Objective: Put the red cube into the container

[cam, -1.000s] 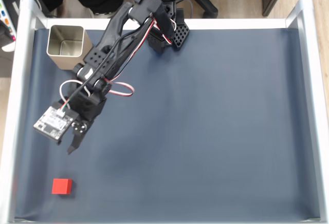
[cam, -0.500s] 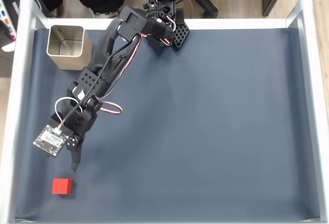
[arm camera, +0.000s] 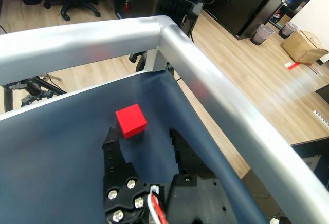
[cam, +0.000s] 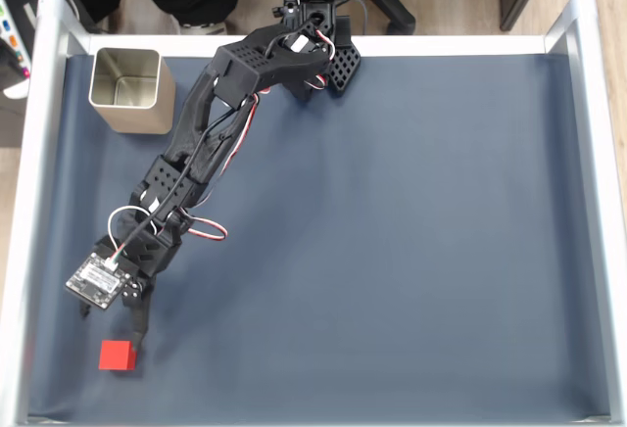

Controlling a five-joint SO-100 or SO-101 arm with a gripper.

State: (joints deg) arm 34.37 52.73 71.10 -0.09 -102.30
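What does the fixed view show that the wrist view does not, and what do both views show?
Fixed view alone: the container at the mat's upper left corner, far from the cube, and the whole arm reaching down toward the lower left.

Wrist view alone: the gap between the open fingers, with the cube just ahead of them and not yet between them; also the wooden floor and a cardboard box beyond the rail.

Both: the red cube, the gripper, the dark blue mat and the silver rail.
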